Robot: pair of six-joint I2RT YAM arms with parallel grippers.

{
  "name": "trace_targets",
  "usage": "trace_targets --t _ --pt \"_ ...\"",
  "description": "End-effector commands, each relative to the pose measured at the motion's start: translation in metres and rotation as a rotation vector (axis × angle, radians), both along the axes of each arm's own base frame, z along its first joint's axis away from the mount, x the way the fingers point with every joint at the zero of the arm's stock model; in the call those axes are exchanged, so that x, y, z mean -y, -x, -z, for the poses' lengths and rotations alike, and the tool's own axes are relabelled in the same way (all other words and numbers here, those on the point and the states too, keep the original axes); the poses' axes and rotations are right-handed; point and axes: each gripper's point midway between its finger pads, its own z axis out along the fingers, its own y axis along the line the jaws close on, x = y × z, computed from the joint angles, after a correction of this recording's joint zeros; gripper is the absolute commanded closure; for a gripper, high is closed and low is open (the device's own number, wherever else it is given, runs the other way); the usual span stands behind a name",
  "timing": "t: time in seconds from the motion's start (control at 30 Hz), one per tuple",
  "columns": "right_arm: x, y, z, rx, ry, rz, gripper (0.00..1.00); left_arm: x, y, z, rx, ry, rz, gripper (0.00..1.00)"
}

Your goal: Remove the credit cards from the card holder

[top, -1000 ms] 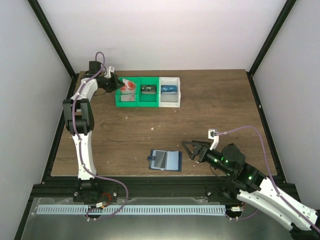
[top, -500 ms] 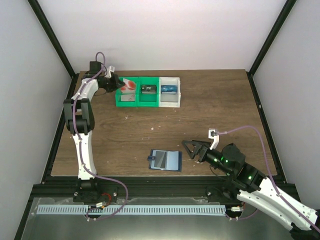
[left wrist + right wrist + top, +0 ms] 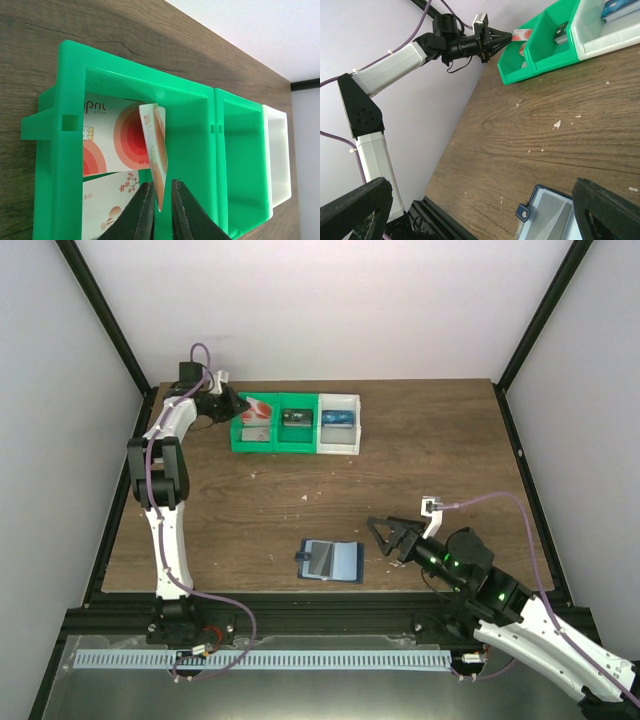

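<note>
Btwn L fingers, credit card stands edge-on; grip unclear.

Three open plastic bins stand in a row near the far edge of the brown wood-grain worktop. Take the middle green bin as the mark. A black card-sized item lies inside it. Another green bin touches its left side. A white bin touches its right side and holds a blue card-sized item. Pale specks dot the worktop on the near side of that middle bin. Beyond it rises a plain pale wall, flanked by slanting black posts.
</note>
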Motion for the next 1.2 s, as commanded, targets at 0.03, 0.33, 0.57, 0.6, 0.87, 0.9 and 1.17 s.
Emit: trace_targets --t 0.03,0.33,0.57,0.6,0.87,0.9,1.17 --pt "0.006 -0.003 -0.02 0.049 0.003 0.031 0.0 0.002 -0.006 -0.005 0.03 0.002 0.006 0.85" --pt "0.005 -0.003 -0.023 0.044 -0.016 0.031 0.0 0.008 -0.008 -0.029 0.064 0.08 0.016 0.76" --pt "0.004 -0.001 -0.029 0.042 -0.047 0.017 0.0 0.011 0.001 -0.047 0.094 0.148 0.002 0.68" --pt "0.004 0.0 -0.029 0.038 -0.048 0.014 0.0 0.009 0.001 -0.05 0.103 0.149 -0.011 0.67" --pt "0.006 0.004 -0.03 0.015 -0.059 0.007 0.0 -0.002 -0.005 -0.06 0.13 0.122 -0.067 0.61" --pt "0.008 0.005 -0.03 0.014 -0.065 0.008 0.0 -0.002 -0.006 -0.061 0.13 0.124 -0.068 0.61" --pt "0.012 0.009 -0.029 -0.002 -0.079 0.007 0.0 -0.004 -0.001 -0.053 0.111 0.053 -0.088 0.61"
